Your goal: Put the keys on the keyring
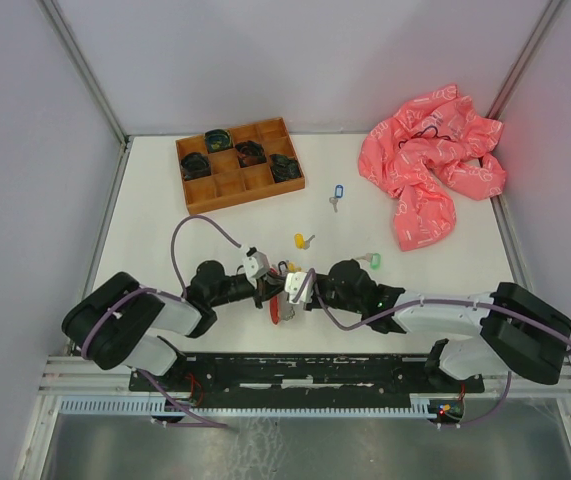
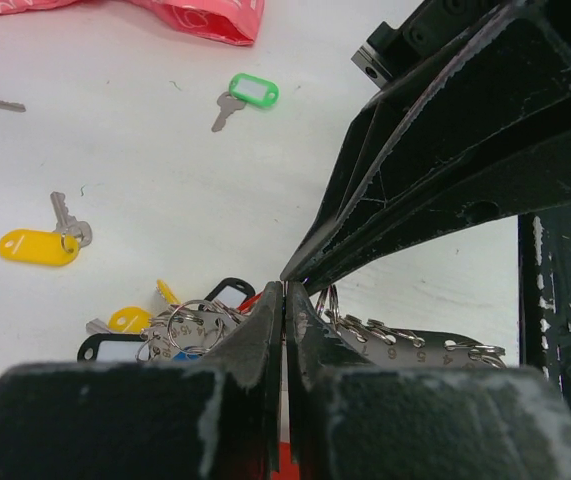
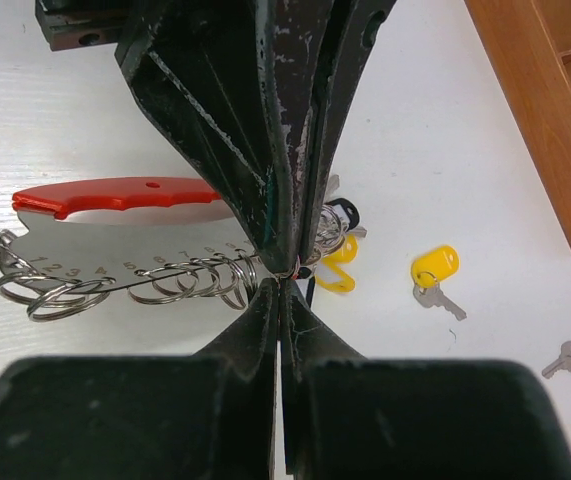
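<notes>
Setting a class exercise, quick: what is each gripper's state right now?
Left gripper: closed at the keyring; hold unclear.
Right gripper: closed at the keyring; hold unclear.

three keys loose, the rest bunched at the keyring

the blue-tagged key point(image 1: 338, 192), yellow-tagged key point(image 1: 302, 240) and green-tagged key point(image 1: 369, 261) lie flat and apart on the table point(image 1: 155, 200). the thin silvery keyring point(image 3: 323, 243) sits at the end of a red-handled numbered plate point(image 3: 115, 235), with the bunched keys point(image 2: 130, 320) touching it.

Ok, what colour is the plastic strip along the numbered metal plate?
Red. The strip on the plate shows best in the right wrist view.
</notes>
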Available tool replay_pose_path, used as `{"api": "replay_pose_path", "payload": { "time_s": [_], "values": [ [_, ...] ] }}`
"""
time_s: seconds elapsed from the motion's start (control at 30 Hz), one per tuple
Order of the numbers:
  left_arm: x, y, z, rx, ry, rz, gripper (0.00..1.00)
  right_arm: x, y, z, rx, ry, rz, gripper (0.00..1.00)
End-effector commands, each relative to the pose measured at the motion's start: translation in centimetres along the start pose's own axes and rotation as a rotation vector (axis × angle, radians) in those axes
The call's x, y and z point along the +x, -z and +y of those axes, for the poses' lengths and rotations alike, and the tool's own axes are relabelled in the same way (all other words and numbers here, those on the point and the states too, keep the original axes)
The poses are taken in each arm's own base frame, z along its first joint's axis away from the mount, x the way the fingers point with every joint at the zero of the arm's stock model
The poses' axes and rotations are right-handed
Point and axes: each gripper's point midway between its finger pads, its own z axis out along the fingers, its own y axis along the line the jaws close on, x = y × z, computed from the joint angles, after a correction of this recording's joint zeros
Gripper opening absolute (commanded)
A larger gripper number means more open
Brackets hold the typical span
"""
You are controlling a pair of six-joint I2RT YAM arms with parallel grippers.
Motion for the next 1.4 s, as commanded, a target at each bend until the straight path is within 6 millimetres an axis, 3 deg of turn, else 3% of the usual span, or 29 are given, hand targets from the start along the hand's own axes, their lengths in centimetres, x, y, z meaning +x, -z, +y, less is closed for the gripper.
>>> {"api": "replay_pose_path", "payload": {
  "time_s": [0.0, 0.2, 0.4, 0.63, 0.83, 0.93, 1.37],
  "values": [
    [-3.3, -0.2, 0.5, -0.042, -0.013, -0.143, 0.03, -1.8, -0.5, 0.1, -0.003, 0.0, -0.082, 0.01],
    [-2.2, 0.2, 0.4, -0.053, 0.007, -0.111, 0.04, -2.7, 1.4, -1.8, 0.065, 0.061, -0.065, 0.01],
    [-0.8, 0.1, 0.5, -0.042, -0.002, -0.016, 0.25, -3.4, 2.3, -2.0, 0.019, 0.138, -0.03, 0.01],
    [-1.1, -0.4, -0.1, 0.02, -0.009, -0.007, 0.38, -3.6, 1.7, -1.2, -0.054, 0.165, -0.023, 0.01],
    [-1.0, -0.9, -0.4, 0.056, -0.002, -0.007, 0.39, -3.4, 1.3, -1.0, -0.074, 0.17, -0.012, 0.01],
    [-0.9, -1.2, -0.5, 0.075, -0.001, 0.001, 0.35, -3.6, 1.3, -1.0, -0.077, 0.173, -0.016, 0.01],
    [0.8, -1.2, -0.7, 0.089, 0.025, 0.075, 0.33, -3.8, 1.5, -1.6, -0.044, 0.178, -0.014, 0.01]
  ]
}}
